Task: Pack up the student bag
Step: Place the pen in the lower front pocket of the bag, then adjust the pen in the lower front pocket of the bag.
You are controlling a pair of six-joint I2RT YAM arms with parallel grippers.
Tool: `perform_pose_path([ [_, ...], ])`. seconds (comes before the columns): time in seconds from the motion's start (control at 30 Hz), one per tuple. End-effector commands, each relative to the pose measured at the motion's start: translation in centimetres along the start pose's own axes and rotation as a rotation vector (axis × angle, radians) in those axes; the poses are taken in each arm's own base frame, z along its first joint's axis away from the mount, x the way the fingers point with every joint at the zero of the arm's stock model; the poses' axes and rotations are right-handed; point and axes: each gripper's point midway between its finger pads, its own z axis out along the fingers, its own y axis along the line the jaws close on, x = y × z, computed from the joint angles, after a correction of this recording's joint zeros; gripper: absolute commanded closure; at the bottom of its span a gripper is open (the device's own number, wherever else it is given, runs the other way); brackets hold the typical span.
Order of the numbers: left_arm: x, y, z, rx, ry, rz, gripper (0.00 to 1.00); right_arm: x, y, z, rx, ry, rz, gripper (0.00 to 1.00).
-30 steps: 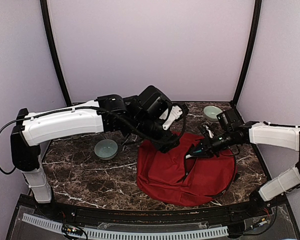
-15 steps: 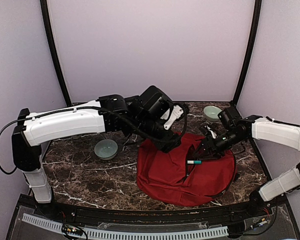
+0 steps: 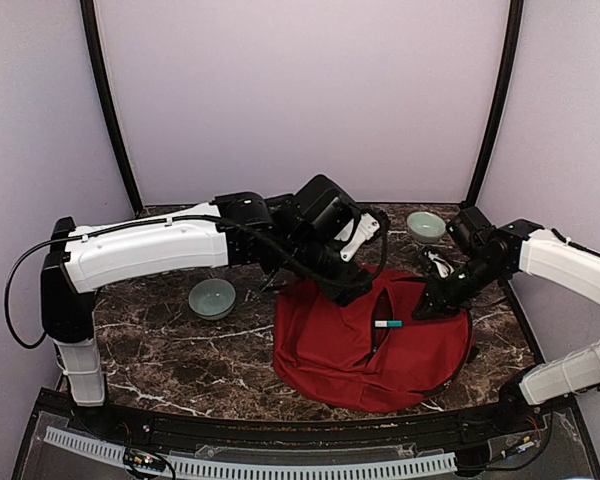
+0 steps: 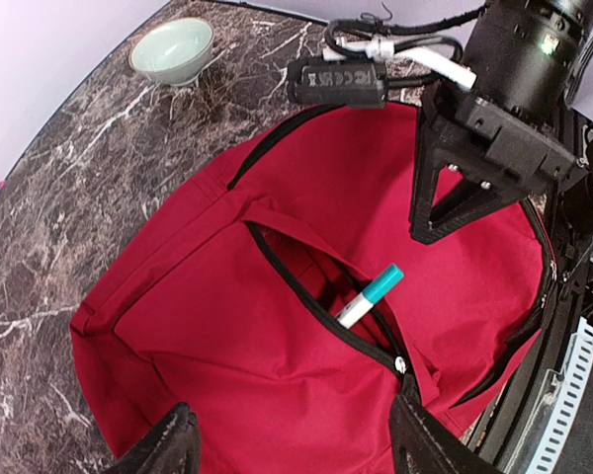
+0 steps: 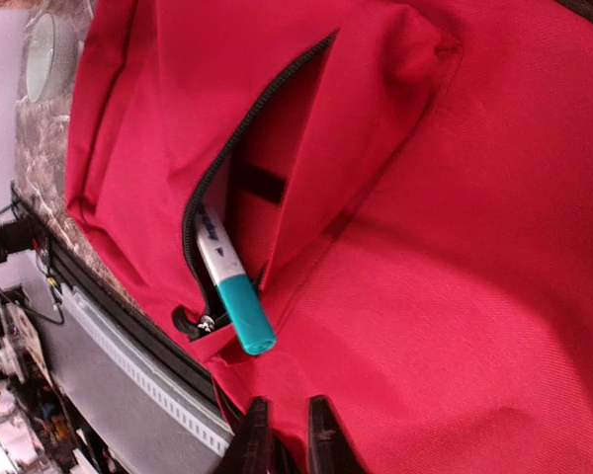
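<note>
The left arm (image 3: 145, 250) reached from its base across the table (image 3: 150, 340) almost level. Its wrist bent down over the far edge of the student bag (image 3: 330, 350). The left tool (image 4: 295, 439) hung above the bag with its fingers wide apart and nothing between them. The right arm (image 3: 570, 265) came in from the right side with the elbow raised and the forearm angled down toward the bag's right half. The right tool (image 5: 287, 434) sat just over the fabric, its fingers close together with a narrow empty gap between them.

The student bag lay flat in the middle of the table, nearer the right side, with its front pocket (image 4: 296, 267) unzipped. A marker (image 4: 371, 294) with a teal cap stuck out of the pocket mouth, cap end outward. One pale green bowl (image 3: 212, 297) stood left of the bag, and another (image 3: 425, 225) stood beyond it near the back wall.

The marker's lower part was hidden inside the pocket. From above, the left wrist covered the bag's far edge and the left tool's fingers. In the right wrist view only the fingertips showed, cut off by the bottom edge. The print on the marker was too small to read.
</note>
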Motion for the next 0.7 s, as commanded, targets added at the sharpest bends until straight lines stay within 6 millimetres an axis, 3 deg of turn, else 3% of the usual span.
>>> perform_pose_path([
  [0.0, -1.5, -0.4, -0.4, 0.009, -0.030, 0.025, 0.32, 0.3, -1.0, 0.1, 0.093, 0.006, 0.005, 0.93],
  [0.1, -1.2, -0.4, -0.1, 0.009, -0.021, 0.021, 0.32, 0.2, -1.4, 0.6, 0.131, 0.016, 0.001, 0.98],
  [0.27, -0.7, -0.4, 0.3, 0.006, -0.003, 0.013, 0.32, -0.2, -0.9, 1.7, 0.145, 0.043, -0.023, 1.00],
  [0.47, -0.2, -0.2, 0.6, -0.005, 0.015, 0.016, 0.32, -1.5, 1.6, 2.5, 0.092, 0.050, -0.053, 1.00],
  [0.67, 0.5, 0.0, 0.9, -0.020, 0.031, 0.017, 0.32, -1.7, 4.4, 4.8, 0.019, 0.096, -0.083, 1.00],
])
